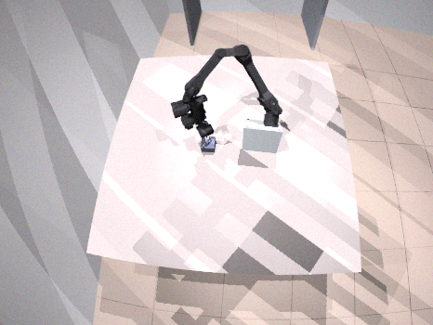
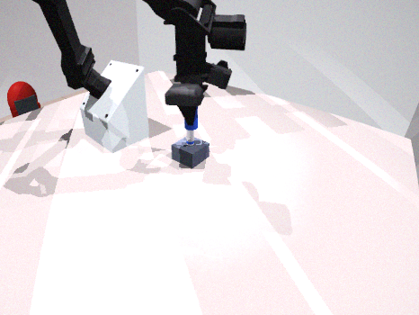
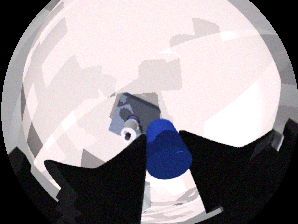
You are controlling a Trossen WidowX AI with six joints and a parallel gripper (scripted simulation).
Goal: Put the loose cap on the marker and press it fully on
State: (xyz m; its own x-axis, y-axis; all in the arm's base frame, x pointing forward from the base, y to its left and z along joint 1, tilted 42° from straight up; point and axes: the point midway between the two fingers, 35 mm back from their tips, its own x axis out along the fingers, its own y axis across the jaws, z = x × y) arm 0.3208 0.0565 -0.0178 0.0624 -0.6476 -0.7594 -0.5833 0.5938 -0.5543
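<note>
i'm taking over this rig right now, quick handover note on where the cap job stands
Tool: shut on the blue cap, pointing straight down over the holder block.
Marker: upright in the block, its pale barrel showing between cap and block.
Cap: in the exterior view it sits in line above the marker; whether it is already on the tip cannot be told. In the wrist view the marker's end shows just left of the cap.
Done: cap picked up and carried to the marker.
Left: press the cap down until it clicks fully on, release, move the arm away.
</note>
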